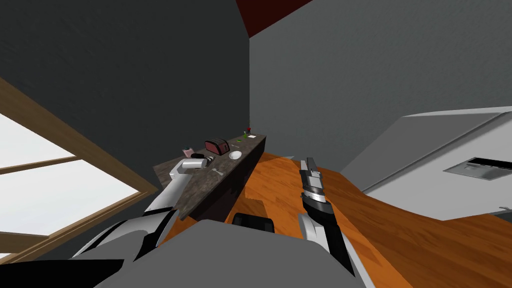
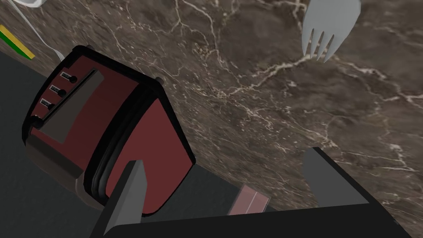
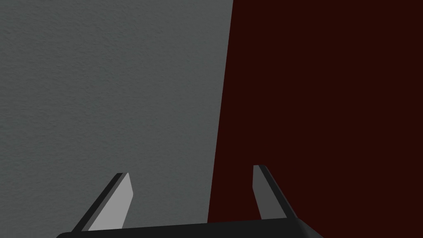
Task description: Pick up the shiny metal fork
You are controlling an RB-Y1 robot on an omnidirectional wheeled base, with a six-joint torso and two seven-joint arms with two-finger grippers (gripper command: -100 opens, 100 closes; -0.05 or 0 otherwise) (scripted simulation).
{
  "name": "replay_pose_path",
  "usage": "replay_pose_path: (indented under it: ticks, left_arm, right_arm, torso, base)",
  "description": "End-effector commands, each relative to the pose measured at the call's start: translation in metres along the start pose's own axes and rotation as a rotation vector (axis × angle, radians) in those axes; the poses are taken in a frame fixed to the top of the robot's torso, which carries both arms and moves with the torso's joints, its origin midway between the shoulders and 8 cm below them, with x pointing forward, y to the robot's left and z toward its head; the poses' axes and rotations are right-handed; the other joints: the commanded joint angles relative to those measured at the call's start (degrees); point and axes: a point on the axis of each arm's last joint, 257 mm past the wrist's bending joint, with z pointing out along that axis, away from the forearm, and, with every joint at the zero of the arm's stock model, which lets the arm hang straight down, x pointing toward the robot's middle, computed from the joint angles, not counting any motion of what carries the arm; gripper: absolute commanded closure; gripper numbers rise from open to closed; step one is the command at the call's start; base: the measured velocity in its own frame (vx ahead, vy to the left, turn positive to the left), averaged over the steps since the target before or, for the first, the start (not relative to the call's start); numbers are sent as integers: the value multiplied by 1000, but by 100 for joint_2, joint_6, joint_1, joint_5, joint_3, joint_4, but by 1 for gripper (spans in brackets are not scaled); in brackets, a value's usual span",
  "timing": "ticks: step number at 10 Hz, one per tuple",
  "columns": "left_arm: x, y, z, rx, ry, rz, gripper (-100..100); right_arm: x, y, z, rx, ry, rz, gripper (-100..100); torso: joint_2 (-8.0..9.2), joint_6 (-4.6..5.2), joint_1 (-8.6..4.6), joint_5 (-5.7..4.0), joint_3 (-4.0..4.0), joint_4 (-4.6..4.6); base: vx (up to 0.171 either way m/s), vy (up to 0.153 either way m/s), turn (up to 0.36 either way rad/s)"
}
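Right claw [image 3: 191, 170], dark boxy body, two thin grey fingers [image 3: 117, 202], apparently spread fully apart

Head view: dim overall. Window [image 1: 65, 185] at the left burns blank white and is the one bright patch. The walls [image 1: 125, 75] around it stay dark grey. Floor [image 1: 400, 220] is a saturated orange, darker in a patch beside the worktop's [image 1: 200, 182] base. Hard cast shadows on the floor. Wide lens: window frame and wall edges splay toward the corners, and the whole scene slants.

Left wrist view: even, flat light on the worktop's veined surface. Fork [image 2: 330, 24] is matte pale grey with no glint. Toaster [image 2: 136, 136] faces show no glare.
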Motion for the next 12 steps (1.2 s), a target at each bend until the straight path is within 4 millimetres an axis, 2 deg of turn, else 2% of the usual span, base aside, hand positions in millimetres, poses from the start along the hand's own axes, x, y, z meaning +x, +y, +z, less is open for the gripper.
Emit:
replay_pose_path:
  ticks: [1, 6, 12]
  left_arm:
    - [5, 13, 2, -49, 28, 4, -100]
    - [28, 48, 9, -205, 135, 20, -100]
    - [52, 83, 4, -362, 252, 37, -100]
  right_arm:
    - [0, 0, 0, 0, 0, 0, 0]
    - [0, 0, 0, 0, 0, 0, 0]
    - [0, 0, 0, 0, 0, 0, 0]
  torso:
    - [0, 0, 0, 0, 0, 0]
    - [1, -3, 1, 0, 1, 0]
    - [1, -4, 1, 0, 1, 0]
  base:
    - [0, -1, -50]
    - [-1, -2, -66]
    - [-1, -1, -54]
